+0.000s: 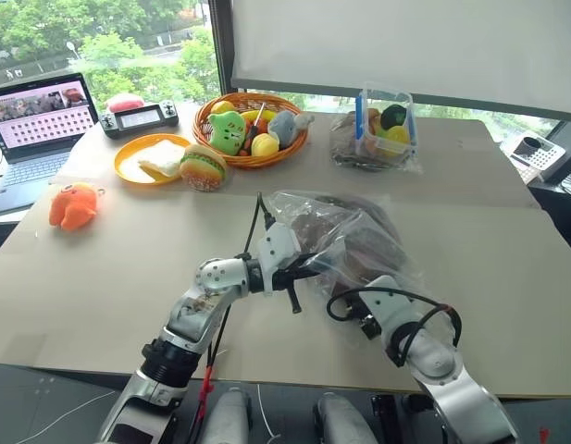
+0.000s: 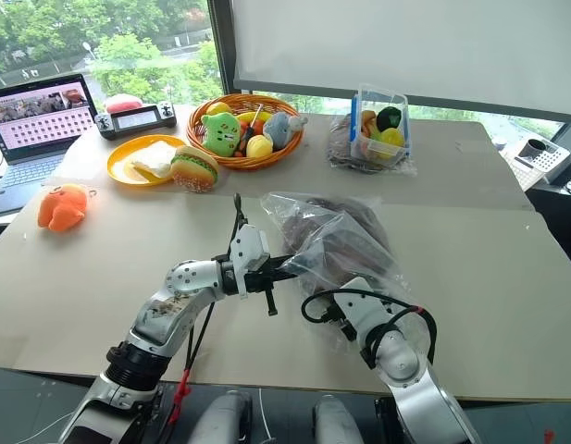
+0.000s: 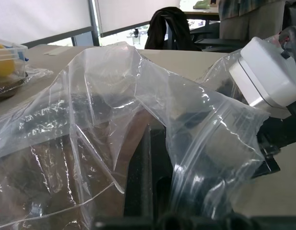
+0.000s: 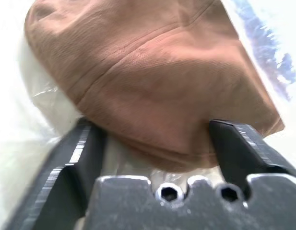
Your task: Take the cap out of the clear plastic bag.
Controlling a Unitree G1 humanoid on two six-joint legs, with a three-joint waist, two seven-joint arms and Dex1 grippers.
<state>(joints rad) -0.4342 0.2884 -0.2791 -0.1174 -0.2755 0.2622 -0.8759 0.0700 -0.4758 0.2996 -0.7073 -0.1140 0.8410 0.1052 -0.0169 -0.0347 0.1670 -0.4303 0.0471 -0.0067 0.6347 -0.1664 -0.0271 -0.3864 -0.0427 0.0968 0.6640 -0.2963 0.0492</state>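
Transparent, wrinkly film of the large clear plastic bag (image 1: 345,236) lies mid-table, mouth toward the near edge. Inside it sits the soft brown fabric cap (image 4: 152,81), its brim spanning left to right. The left gripper (image 1: 299,270), fingers pressed together, pinches the bag's near-left edge. The right gripper (image 4: 159,143) is nearer the cap: its fingers stand spread, straddling the cap's near rim just ahead of them, not yet clamped.

Silver-grey jointed arms with white wrist housings, black cables looping off each forearm, a red cable beside the left arm, black two-fingered right hand (image 4: 152,143) with two hex screws at its base
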